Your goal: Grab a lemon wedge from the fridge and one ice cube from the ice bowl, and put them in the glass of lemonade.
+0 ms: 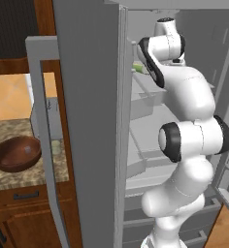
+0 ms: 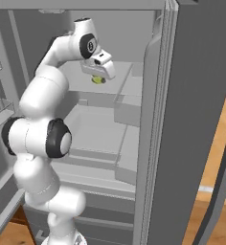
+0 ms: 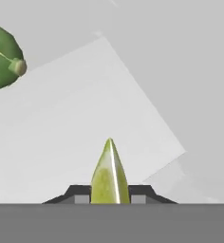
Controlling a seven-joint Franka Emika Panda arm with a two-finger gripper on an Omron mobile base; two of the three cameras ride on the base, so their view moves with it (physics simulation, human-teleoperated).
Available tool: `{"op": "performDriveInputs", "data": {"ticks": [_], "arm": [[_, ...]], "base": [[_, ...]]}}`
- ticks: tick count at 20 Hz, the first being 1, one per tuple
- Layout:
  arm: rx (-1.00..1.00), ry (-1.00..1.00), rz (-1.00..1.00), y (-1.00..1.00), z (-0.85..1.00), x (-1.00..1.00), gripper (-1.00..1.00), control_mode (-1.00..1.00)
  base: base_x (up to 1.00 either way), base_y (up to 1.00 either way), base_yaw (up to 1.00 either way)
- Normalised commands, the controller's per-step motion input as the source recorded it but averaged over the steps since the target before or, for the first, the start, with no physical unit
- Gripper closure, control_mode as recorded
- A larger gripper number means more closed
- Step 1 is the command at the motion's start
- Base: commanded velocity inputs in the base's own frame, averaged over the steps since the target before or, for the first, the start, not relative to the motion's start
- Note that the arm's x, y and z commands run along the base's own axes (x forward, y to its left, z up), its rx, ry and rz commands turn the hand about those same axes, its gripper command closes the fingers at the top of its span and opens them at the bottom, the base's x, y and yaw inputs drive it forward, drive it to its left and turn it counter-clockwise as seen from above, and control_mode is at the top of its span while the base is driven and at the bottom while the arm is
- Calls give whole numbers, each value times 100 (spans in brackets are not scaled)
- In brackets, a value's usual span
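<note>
My pincer (image 3: 110,199) pinches the lemon wedge (image 3: 109,173) over an upper shelf (image 3: 85,118) inside the fridge (image 2: 191,119). The wedge looks light, soft and wet, so I hold its flat sides gently. The hand view shows another green fruit (image 3: 4,57) near the shelf's edge; the left base view shows the ice bowl (image 1: 17,153) on the counter (image 1: 19,180).

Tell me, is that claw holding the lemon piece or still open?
Shut on it: in the hand view the lemon wedge sits pinched between the gripper tips.
</note>
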Motion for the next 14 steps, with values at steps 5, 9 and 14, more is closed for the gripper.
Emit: {"op": "performDriveInputs", "data": {"ticks": [5, 9, 14], "arm": [[1, -1, 13, 0, -3, -96, 100, -100], [1, 0, 15, 0, -2, -100, 100, -100], [1, 0, 19, 8, 0, -93, 100, -100]], "base": [[0, 0, 0], [0, 0, 0], [0, 0, 0]]}}
